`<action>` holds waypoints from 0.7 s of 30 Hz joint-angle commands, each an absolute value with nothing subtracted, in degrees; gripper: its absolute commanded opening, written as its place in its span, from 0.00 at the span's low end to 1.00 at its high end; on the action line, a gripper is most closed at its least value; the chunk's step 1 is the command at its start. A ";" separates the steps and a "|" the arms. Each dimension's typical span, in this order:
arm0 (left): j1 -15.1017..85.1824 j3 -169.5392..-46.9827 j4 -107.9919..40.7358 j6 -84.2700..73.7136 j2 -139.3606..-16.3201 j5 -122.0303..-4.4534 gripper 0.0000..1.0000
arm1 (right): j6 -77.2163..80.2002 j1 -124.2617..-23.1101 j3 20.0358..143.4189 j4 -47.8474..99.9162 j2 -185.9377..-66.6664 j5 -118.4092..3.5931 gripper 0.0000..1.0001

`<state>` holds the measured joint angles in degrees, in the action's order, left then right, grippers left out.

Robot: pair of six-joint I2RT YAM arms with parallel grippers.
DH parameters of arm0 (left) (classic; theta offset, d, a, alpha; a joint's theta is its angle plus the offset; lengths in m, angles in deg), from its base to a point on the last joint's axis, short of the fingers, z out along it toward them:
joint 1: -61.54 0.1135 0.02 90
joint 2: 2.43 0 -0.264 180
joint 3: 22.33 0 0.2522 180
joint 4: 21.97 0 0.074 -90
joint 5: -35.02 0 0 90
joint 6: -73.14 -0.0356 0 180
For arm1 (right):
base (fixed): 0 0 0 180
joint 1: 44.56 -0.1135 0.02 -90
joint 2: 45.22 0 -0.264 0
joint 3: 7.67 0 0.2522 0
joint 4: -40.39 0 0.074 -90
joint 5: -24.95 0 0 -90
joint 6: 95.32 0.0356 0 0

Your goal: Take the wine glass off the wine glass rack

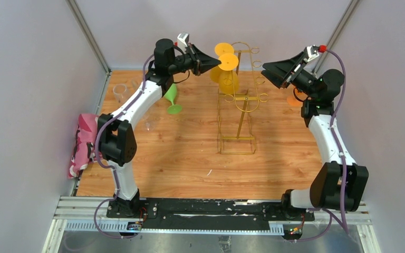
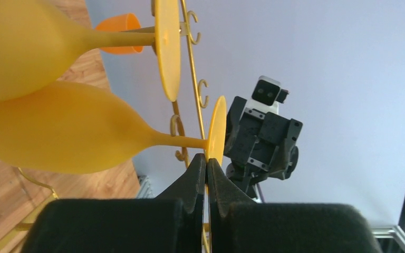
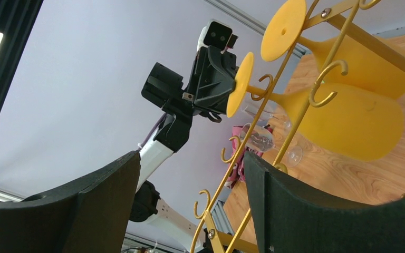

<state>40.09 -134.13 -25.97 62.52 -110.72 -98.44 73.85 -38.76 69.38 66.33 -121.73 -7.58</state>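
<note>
Your left gripper (image 2: 206, 161) is clamped on the foot of the yellow wine glass (image 2: 58, 137); draw it level, straight off the wine glass rack (image 2: 193, 68).

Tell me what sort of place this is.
Probably a robot test cell, not a bar: plain white panels box in a wooden tabletop, two arms are bolted to a metal rail, and the wine glass rack holds yellow glasses.

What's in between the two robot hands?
The gold rack top, with two yellow glasses hanging, sits between left gripper and right gripper in the top view.
</note>
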 commanded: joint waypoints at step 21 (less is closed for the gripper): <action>41.25 -138.32 -39.57 59.66 -110.43 -98.20 0.00 | 80.75 -37.69 66.56 76.28 -124.49 -6.42 0.76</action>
